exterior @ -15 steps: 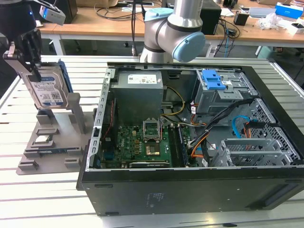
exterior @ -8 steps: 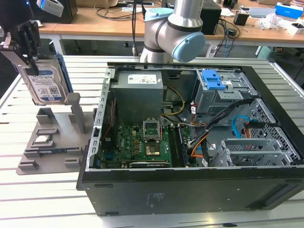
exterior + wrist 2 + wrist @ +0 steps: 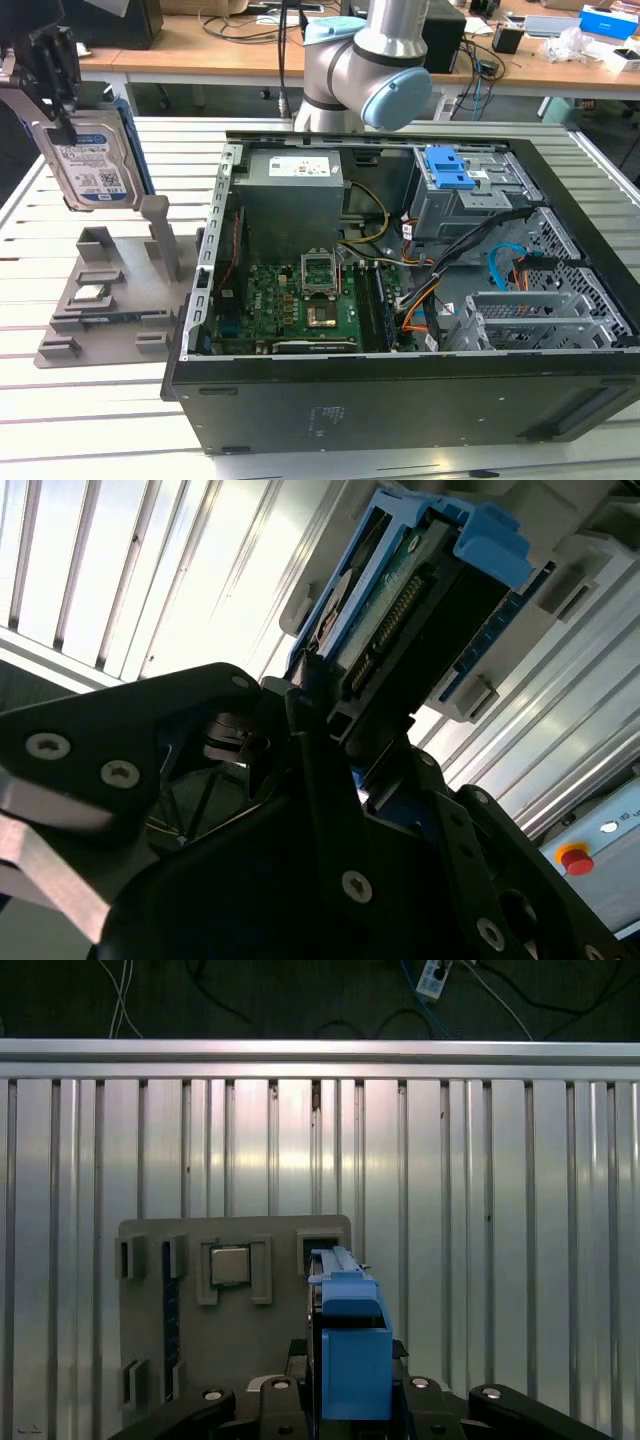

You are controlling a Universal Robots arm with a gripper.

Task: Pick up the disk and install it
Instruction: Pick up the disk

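1. in the exterior view, the gripper (image 3: 60,105) is at about 10 o'clock from the open computer case (image 3: 400,400).
2. its black fingers are pinching the disk (image 3: 90,165) by its upper end, one on each flat side.
3. the disk hangs in the air. it stands on its end and leans a little. its blue-and-white label faces the camera, and the blue frame shows along its 3 o'clock edge.
4. a grey holder (image 3: 120,330) sits at about 6 o'clock from the disk, on the slatted metal table (image 3: 100,420). the disk is up above the holder and does not touch it.
5. a small square silver chip (image 3: 92,293) lies in a pocket of the holder.
6. in the first wrist view, the disk (image 3: 350,1350) is seen edge on, with its blue frame held in the gripper (image 3: 350,1410). the holder (image 3: 260,1360) and the chip (image 3: 229,1265) lie beyond it.
7. in the second wrist view, the gripper (image 3: 325,715) is pressed onto the disk (image 3: 400,610). a row of plug pins shows inside the blue frame.
8. the case lies open with a green board (image 3: 300,300) inside. a blue latch (image 3: 455,170) on a grey cage sits at about 1 o'clock in the case.
9. the robot arm (image 3: 375,60) is at 12 o'clock from the case.
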